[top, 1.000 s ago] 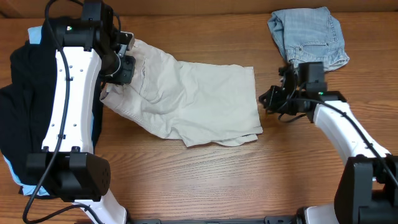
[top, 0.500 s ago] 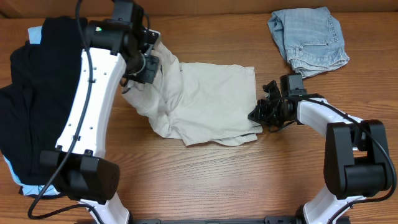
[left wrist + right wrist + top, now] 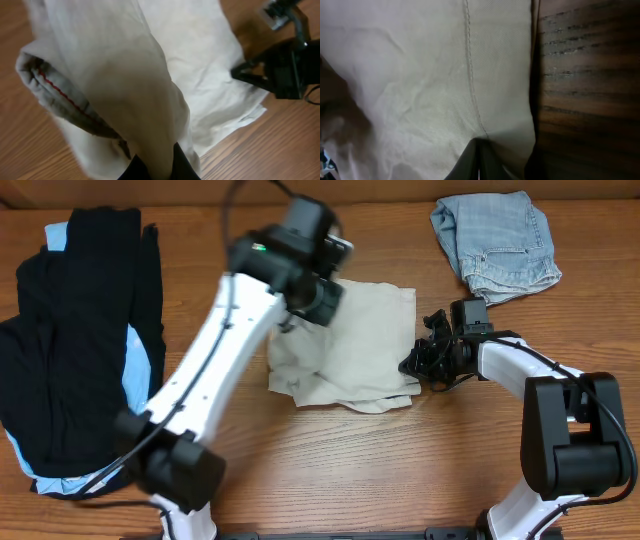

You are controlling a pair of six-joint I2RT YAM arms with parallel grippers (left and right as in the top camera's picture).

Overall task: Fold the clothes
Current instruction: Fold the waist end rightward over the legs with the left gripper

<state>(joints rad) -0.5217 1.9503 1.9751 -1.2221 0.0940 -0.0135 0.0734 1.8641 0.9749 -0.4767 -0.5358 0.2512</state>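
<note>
Well, beige shorts, red stitching.

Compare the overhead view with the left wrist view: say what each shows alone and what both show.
Overhead only: the black and blue garments at left, the denim shorts at top right, and both arms whole. Left wrist only: a raised fold pinched in the left gripper, and red stitching inside the waistband. Both: the beige shorts, the right gripper at their edge, and the wooden table.

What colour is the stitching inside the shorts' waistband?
Red stitching on the beige shorts; left wrist view shows it best.
</note>
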